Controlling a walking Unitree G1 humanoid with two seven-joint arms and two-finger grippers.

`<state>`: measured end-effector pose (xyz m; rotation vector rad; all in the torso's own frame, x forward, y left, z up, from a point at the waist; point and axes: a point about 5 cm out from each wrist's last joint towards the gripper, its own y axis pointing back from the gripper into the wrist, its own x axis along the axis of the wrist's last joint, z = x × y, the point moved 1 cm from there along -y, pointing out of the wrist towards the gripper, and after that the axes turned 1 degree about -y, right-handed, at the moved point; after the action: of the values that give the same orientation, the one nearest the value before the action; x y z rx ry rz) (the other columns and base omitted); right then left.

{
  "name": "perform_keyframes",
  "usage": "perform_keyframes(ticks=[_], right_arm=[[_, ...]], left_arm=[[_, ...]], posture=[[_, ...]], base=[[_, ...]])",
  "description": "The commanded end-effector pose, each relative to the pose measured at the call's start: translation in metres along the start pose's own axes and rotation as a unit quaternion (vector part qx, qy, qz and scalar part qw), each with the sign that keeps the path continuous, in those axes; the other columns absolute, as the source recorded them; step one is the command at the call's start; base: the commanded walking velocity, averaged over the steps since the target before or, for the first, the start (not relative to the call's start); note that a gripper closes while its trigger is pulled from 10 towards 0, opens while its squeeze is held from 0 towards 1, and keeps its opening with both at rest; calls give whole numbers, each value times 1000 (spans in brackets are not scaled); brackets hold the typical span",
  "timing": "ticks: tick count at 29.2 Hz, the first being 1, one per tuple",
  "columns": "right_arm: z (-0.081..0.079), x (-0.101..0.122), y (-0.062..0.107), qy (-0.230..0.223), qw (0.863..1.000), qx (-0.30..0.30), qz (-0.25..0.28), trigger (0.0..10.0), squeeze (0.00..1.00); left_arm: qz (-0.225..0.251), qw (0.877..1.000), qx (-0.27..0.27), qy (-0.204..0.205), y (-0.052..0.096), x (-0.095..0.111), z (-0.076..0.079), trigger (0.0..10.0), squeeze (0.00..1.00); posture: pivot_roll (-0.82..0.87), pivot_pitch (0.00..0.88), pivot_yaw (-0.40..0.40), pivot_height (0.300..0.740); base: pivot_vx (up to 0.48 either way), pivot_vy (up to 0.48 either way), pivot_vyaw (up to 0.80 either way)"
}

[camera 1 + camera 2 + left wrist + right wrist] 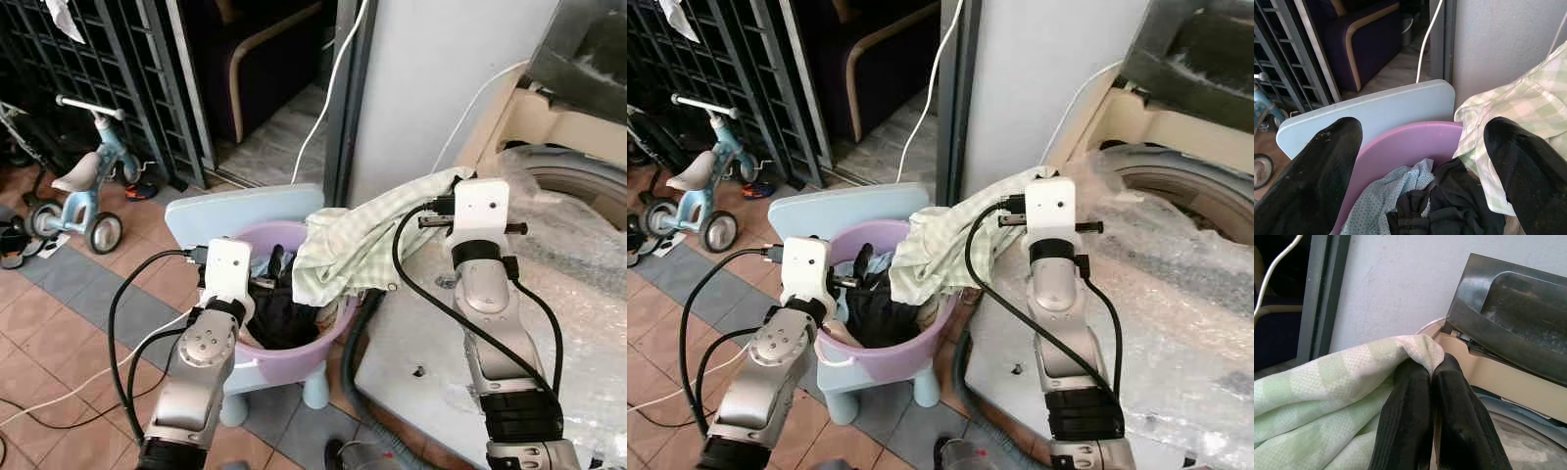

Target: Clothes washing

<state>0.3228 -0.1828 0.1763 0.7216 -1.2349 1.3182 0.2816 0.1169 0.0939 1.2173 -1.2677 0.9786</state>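
Observation:
A pale green checked cloth [362,240] stretches from the purple basin [294,348] up toward the washing machine [573,181]. My right gripper [1431,369] is shut on the cloth's top corner, held up beside the machine's raised dark lid [1513,298]. The basin sits on a light-blue stool [240,206] and holds dark clothes [1459,210] and a light-blue dotted garment [1388,203]. My left gripper [1420,186] is open just above the basin, its fingers [1317,176] wide apart with nothing between them.
Bubble wrap [588,294] covers the washer's top. A grey hose [364,338] runs down between basin and machine. A white cable [328,88] hangs by the door frame. A child's tricycle [83,191] stands by the black gate [108,69] at left. Tiled floor lies at front left.

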Motion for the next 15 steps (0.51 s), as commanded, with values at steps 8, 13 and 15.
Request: perform_keyframes(ticks=[8,13,15], right_arm=[[59,-3,-29,41,993,-108,-11,10000,0],[77,2,-43,58,990,-128,-2,10000,0],[91,5,-56,61,988,-142,-4,10000,0]], left_arm=[[1,1000,-8,5,-2,0,5,10000,0],[1,1000,-6,10,-2,0,5,10000,0],[3,1000,-4,18,-2,1,5,10000,0]], posture=[[-60,16,38,740],[-58,15,37,740],[-57,14,39,740]], base=[[0,-337,-777],[0,-202,-781],[0,0,-772]])
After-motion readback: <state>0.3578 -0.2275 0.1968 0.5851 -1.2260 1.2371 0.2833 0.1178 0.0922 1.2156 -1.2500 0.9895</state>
